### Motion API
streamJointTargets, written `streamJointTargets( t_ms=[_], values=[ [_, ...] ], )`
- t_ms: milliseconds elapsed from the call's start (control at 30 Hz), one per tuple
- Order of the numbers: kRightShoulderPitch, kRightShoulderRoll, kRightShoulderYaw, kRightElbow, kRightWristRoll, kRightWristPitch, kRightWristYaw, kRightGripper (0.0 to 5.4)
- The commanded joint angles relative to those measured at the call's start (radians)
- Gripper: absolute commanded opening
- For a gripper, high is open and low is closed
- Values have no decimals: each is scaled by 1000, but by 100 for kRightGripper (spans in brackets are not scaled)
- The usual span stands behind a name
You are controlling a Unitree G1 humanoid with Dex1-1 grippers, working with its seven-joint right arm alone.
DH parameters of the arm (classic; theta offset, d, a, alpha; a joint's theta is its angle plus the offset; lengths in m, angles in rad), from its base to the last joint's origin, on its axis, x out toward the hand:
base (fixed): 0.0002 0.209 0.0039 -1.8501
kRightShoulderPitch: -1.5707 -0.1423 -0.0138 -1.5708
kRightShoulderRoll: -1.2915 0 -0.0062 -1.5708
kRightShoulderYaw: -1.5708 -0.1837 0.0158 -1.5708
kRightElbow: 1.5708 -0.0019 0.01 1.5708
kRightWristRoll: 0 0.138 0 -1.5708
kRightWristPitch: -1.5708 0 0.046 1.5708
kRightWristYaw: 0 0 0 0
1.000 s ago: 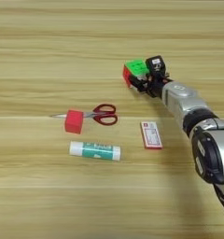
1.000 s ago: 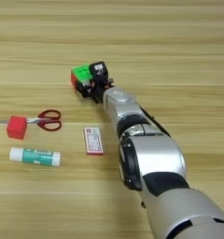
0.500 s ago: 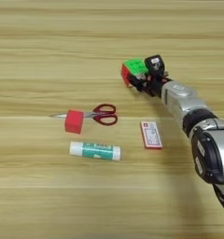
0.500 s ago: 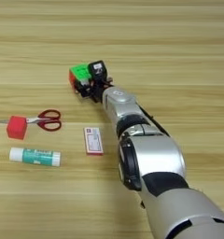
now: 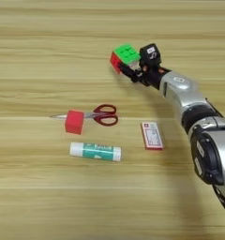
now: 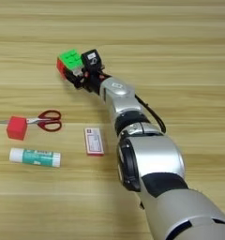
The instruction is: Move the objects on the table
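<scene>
Five small things are on or above the wooden bench (image 5: 34, 197), and the arm is busy with only one of them; the right gripper (image 5: 133, 71) reaches in from about four o'clock and its black fingers (image 5: 128, 70) are closed on the puzzle cube (image 5: 123, 56), green face up and red side turned left. That cube sits at roughly one o'clock from the middle of the bench, tilted rather than square, so I judge it is being carried rather than resting; its lower edge is clear of the wood.

Everything else is well apart from it, spread from about four round to nine o'clock; the small red cube (image 5: 74, 122) lies on or just against the blades of the red-handled scissors (image 5: 103, 115), whose handles point right; the glue stick (image 5: 95, 151) lies flat just below them; the red-and-white card (image 5: 151, 135) lies off to their right, near the forearm's shadow.

So the step in hand looks like relocating the puzzle cube; the next move calls for picking a bare patch of bench, lowering the cube until it sits flat, then releasing it without tipping it over.
</scene>
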Motion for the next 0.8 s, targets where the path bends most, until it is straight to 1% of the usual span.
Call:
streamJointTargets(
  t_ms=[33, 267, 400, 600, 800],
  values=[
    [-68, -27, 2, -111, 31, -28, 59, 332],
    [-13, -52, 10, -249, 65, -15, 207, 332],
    [22, -65, 20, -328, 80, -4, 275, 332],
    [72, -83, 37, -413, 98, -3, 356, 332],
    [113, -100, 51, -465, 108, -12, 430, 332]
  ],
)
